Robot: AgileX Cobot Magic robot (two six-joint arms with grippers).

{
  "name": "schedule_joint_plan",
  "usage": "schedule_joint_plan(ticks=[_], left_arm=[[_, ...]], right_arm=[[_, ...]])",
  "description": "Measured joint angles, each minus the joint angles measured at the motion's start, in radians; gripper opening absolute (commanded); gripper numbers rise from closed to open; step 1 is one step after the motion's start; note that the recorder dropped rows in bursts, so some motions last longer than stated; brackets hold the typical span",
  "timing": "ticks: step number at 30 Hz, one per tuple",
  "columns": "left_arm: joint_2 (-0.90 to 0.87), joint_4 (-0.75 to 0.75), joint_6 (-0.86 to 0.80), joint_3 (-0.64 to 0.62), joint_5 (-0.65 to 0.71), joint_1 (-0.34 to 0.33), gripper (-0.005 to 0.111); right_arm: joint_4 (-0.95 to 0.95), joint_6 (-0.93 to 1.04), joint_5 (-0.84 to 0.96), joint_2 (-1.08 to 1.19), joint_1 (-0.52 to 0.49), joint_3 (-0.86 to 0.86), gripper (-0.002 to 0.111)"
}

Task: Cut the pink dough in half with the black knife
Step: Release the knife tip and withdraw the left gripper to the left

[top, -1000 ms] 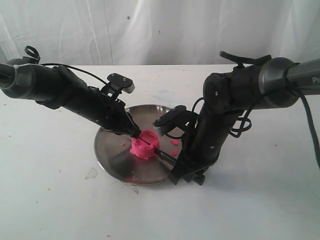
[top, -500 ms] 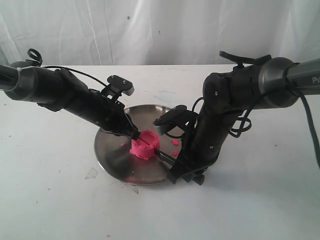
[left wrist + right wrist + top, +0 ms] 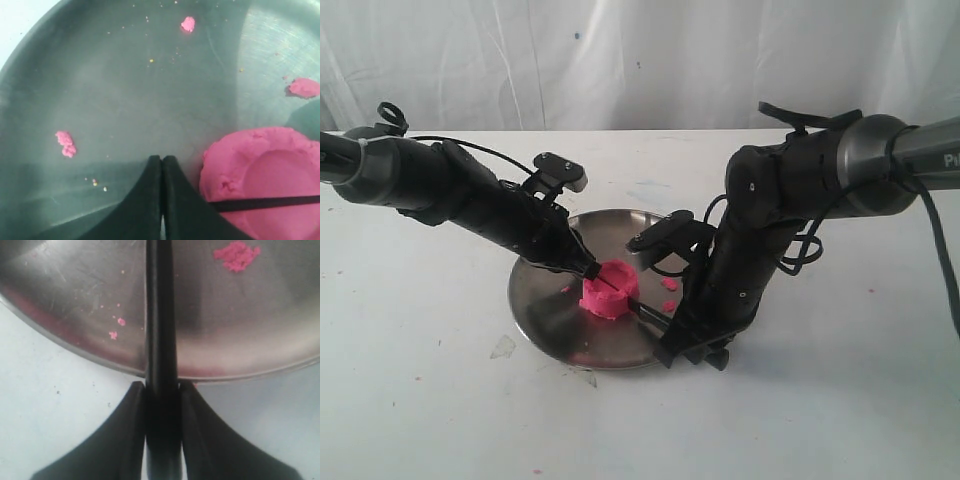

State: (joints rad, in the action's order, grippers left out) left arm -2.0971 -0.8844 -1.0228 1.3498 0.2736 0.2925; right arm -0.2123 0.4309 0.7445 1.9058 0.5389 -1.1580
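The pink dough (image 3: 608, 292) is a squat round lump with a dented top on the steel plate (image 3: 545, 320). The black knife (image 3: 645, 312) lies across its top, and its thin blade (image 3: 270, 202) presses a line into the dough (image 3: 260, 170). My right gripper (image 3: 672, 338) is shut on the knife's handle (image 3: 160, 340) just off the plate's rim; the fingertips (image 3: 135, 395) clamp it on both sides. My left gripper (image 3: 161, 159) is shut with nothing between its fingers. Its tip (image 3: 588, 268) is at the dough's far-left edge, where the blade's end goes behind a finger.
Small pink crumbs (image 3: 668, 284) lie on the plate beside the dough, with others (image 3: 65, 143) near the left fingers and a crumbly patch (image 3: 237, 254) ahead of the right gripper. The plate's rim (image 3: 75, 347) meets the white table (image 3: 440, 400). A white curtain hangs behind.
The left arm's upper part has shifted slightly rightward and down while its tip stays at the dough. The right arm, the knife and the dough have hardly moved.
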Motion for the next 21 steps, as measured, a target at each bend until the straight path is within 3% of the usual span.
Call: schedule_joint_plan(ticks=[12, 21], left_arm=[[0.070, 0.029, 0.002, -0.005, -0.005, -0.019, 0.000], [0.141, 0.031, 0.071, -0.005, 0.116, -0.047, 0.000]], right_arm=[[0.000, -0.005, -0.002, 0.000, 0.000, 0.000, 0.000], [0.000, -0.011, -0.002, 0.000, 0.000, 0.000, 0.000]])
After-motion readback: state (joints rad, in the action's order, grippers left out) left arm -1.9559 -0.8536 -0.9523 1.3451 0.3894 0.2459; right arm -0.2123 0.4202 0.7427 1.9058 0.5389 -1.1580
